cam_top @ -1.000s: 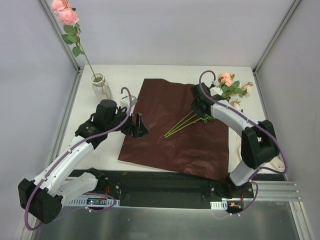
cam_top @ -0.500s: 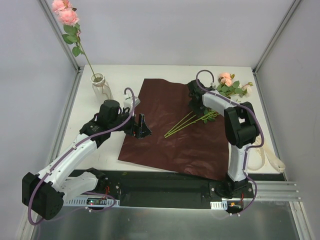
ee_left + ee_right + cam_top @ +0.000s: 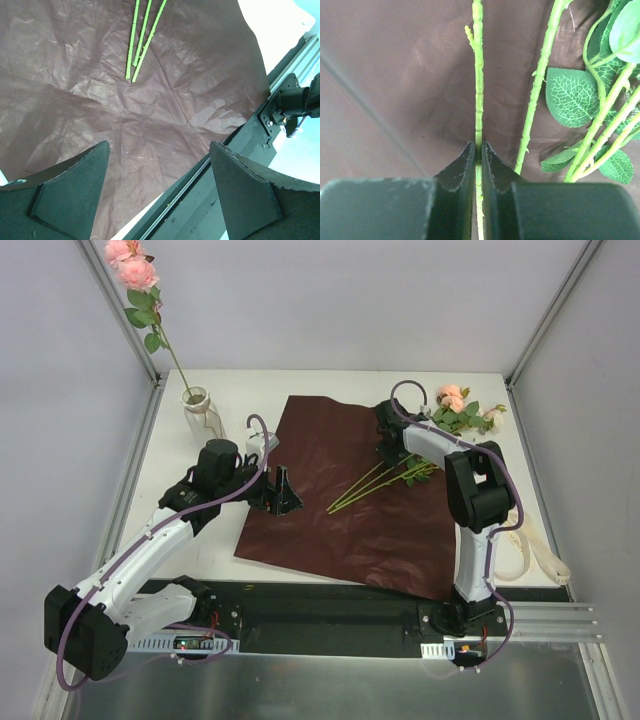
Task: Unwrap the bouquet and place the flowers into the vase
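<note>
The bouquet lies unwrapped: its dark red paper (image 3: 340, 530) is spread flat. The flowers (image 3: 455, 410), pink and cream roses, lie at the paper's far right corner. Their green stems (image 3: 365, 488) point to the near left. My right gripper (image 3: 388, 445) is shut on one thin stem (image 3: 478, 75), with the tips (image 3: 478, 146) pinching it; another stem (image 3: 540, 75) and leaves (image 3: 570, 97) lie just right of it. My left gripper (image 3: 285, 492) hangs open over the paper's left part (image 3: 100, 100), holding nothing. The glass vase (image 3: 200, 410) at the back left holds one pink rose (image 3: 135, 270).
A cream ribbon (image 3: 530, 555) lies loose on the white table by the right arm's base. The black rail (image 3: 225, 165) runs along the table's near edge. Metal frame posts stand at the back corners, and walls close in both sides.
My right gripper has shut on one stem, after its arm swung in closer to the flowers. The left arm shifted slightly right and stays open.
</note>
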You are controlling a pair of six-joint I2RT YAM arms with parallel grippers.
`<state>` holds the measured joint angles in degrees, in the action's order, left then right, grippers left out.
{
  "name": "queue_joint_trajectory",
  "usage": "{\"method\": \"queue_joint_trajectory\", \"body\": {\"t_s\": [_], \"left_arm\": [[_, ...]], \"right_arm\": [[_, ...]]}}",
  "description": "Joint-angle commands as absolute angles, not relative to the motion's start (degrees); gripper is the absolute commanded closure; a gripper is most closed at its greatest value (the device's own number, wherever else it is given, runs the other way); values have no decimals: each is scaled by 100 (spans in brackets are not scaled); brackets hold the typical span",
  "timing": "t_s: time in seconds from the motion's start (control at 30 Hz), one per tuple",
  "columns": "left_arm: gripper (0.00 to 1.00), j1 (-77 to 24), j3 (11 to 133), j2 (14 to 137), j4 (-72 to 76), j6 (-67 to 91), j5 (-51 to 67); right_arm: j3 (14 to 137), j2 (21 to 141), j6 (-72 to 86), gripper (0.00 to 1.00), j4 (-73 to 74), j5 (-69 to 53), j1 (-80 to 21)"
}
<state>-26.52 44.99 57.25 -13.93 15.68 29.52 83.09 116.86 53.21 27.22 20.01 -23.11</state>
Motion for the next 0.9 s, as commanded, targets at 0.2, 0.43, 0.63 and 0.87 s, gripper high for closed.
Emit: {"method": "queue_joint_trajectory", "body": {"t_s": [0.2, 0.43, 0.63, 0.87], "left_arm": [[21, -2610, 4412, 5871, -1099, 1669, 3181], [25, -2610, 4474, 6004, -1099, 1811, 3541], [31, -2610, 4377, 5468, -994, 1644, 3261], [17, -2610, 4167, 5528, -82, 2194, 4182]], "right_arm": [[8271, 10672, 5133, 99, 2233, 1961, -2285], [8008, 9977, 4739, 99, 1390, 933, -2259], [7217, 9221, 4176, 99, 256, -297, -2259], [4953, 7938, 3289, 99, -1930, -1905, -2583]]}}
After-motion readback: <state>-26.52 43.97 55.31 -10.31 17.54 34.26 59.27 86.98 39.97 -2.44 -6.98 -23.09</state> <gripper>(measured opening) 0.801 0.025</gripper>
